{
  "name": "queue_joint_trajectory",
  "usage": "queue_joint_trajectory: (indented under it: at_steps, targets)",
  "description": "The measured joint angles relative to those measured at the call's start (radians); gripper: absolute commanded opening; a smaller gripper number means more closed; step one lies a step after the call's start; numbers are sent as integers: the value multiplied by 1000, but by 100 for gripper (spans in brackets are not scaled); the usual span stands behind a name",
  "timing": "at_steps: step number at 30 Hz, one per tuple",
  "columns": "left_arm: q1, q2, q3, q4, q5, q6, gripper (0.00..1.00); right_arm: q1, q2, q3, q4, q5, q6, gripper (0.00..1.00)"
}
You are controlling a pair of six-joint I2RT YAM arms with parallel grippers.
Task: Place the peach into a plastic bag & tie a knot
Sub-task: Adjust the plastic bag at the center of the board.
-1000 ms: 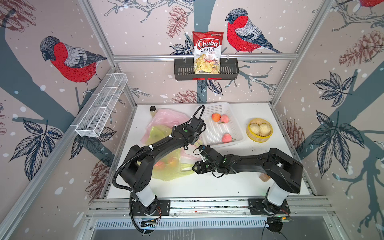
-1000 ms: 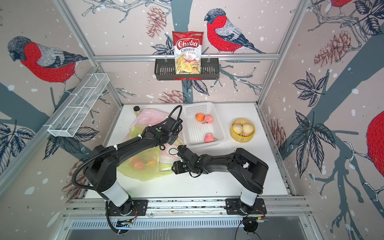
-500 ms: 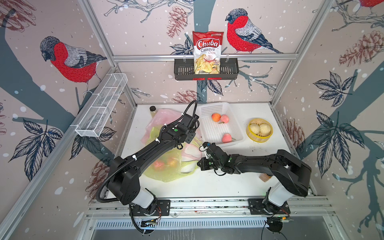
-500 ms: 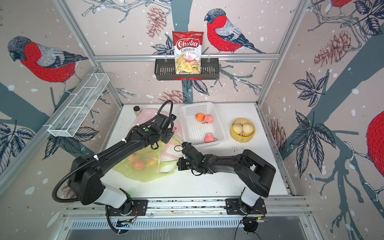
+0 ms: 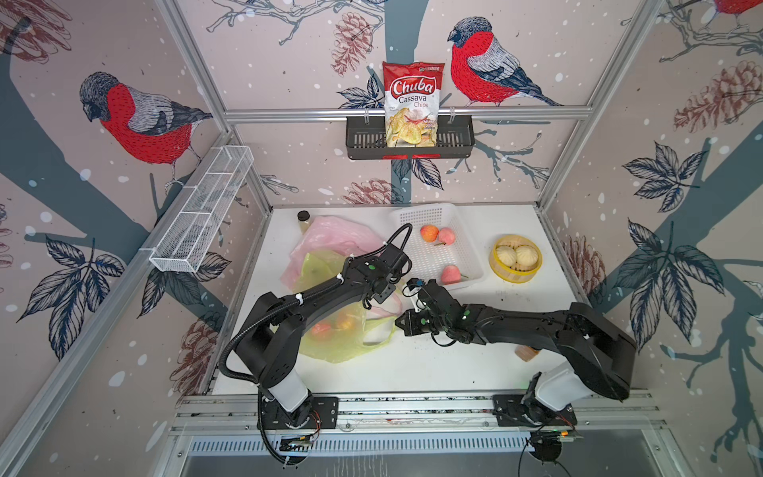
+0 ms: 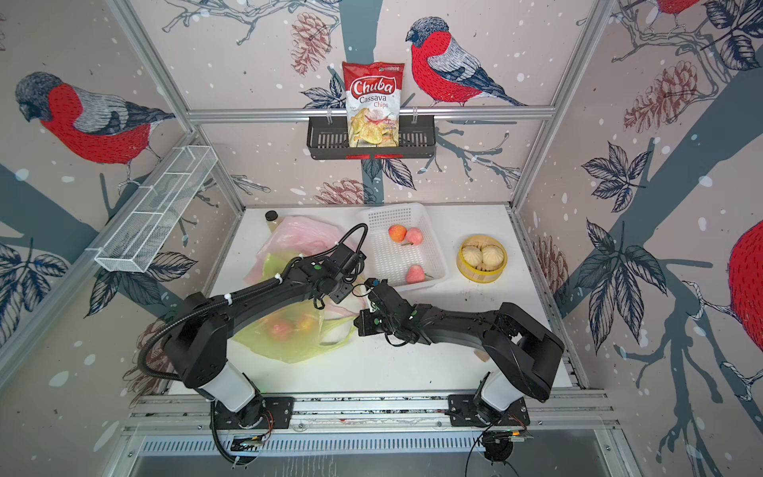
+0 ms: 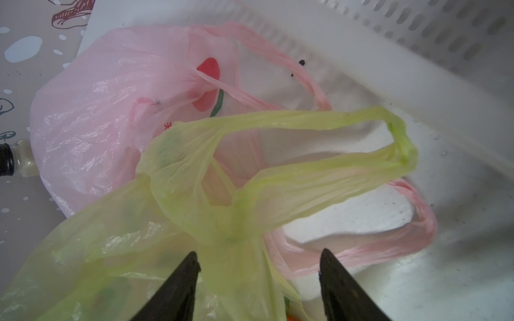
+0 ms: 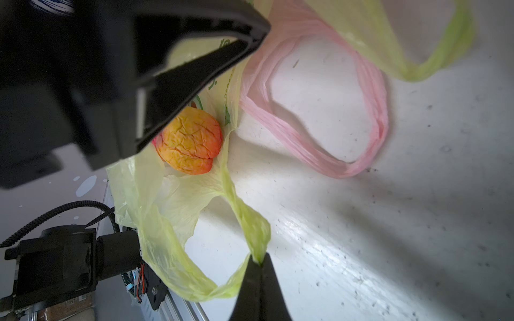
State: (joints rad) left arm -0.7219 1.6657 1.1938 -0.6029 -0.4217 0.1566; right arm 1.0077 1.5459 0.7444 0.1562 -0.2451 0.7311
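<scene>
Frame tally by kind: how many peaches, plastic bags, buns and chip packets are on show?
peaches: 5 (3 in the white basket, 2 seen through the yellow bag)
plastic bags: 2 (pink, yellow)
buns: 2
chip packet: 1
Total: 10

Both arms matte black, boxy links: left arm (image 5: 313, 297), right arm (image 5: 536, 322). White shroud (image 5: 289, 388) at each base joint. Left arm carries black corrugated conduit (image 5: 223, 361) held by white zip ties (image 5: 300, 298). Green dot (image 5: 371, 266) on each wrist. Black base plates (image 5: 328, 413), silver screws, red wiring. Black tapered fingers (image 7: 172, 289).
</scene>
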Motion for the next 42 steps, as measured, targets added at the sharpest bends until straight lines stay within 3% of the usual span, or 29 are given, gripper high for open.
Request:
queue_joint_trajectory:
  at_steps: [5,8,9,11,12,16,19,33,38,42]
  targets:
    - [1,85,31,63,-79,6,69,-1,-6,-13,-1,-5,0,0]
    - [3,161,56,89,-118,8,63,-5,-24,-28,-1,-8,0,0]
    - [6,178,64,97,-130,8,52,-7,-30,-32,0,-8,0,0]
    - [12,188,75,117,-139,-3,12,-13,-41,-39,-1,-11,0,0]
    - [19,188,83,126,-144,-11,0,-16,-50,-43,-3,-10,0,0]
    - [45,164,101,143,-192,-50,0,-24,-102,-47,-18,-3,-4,0]
    - [62,68,95,130,-223,-83,0,-24,-148,-30,-64,10,-24,0]
    - [82,-708,51,106,-360,-319,0,-98,-468,355,-342,132,-183,0]
    - [82,-935,-97,211,-234,-441,0,-171,-567,502,-431,172,-209,0]
    - [83,-1083,-347,385,-15,-547,0,-186,-604,583,-489,186,-235,0]
